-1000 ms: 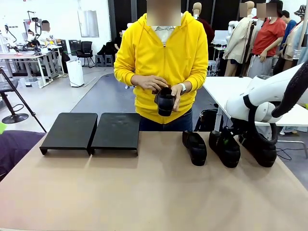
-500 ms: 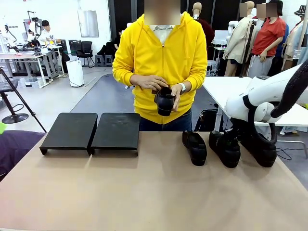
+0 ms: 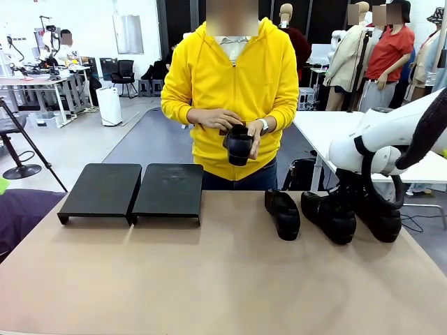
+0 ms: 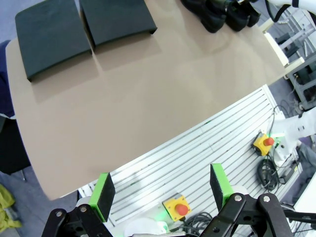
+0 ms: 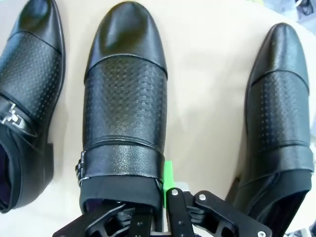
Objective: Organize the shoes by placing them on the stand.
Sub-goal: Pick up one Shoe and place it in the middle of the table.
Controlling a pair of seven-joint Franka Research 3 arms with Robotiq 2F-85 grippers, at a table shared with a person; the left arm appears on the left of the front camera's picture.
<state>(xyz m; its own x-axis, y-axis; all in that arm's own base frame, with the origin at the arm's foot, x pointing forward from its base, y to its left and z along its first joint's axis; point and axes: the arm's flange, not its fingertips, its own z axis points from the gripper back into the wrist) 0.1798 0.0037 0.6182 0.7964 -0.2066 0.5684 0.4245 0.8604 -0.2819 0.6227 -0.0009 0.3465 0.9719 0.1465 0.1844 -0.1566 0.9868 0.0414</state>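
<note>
In the front view, a person in a yellow hoodie stands at the far side of the desk and holds one black shoe at waist height, just above the frame's centre. The stand sits at centre left, its two flat black sections side by side. Three more shoes lie in a row at centre right, toes toward the camera: the left shoe, the middle shoe and the right shoe. The right arm's fingers reach down from the right edge onto the heel end of the middle shoe.

In the left wrist view, the left arm's fingers stand wide apart at the bottom of the frame with nothing between them. They hang above a white slatted surface beside the desk's edge. The stand is in the upper left corner and the row of shoes is at the top edge, right of centre.

In the right wrist view, the right arm's fingers are pinched on the side wall of the middle shoe's collar, at the bottom centre. One green pad is outside the leather and the other finger is inside the opening. The other two shoes lie on either side, apart from it.
</note>
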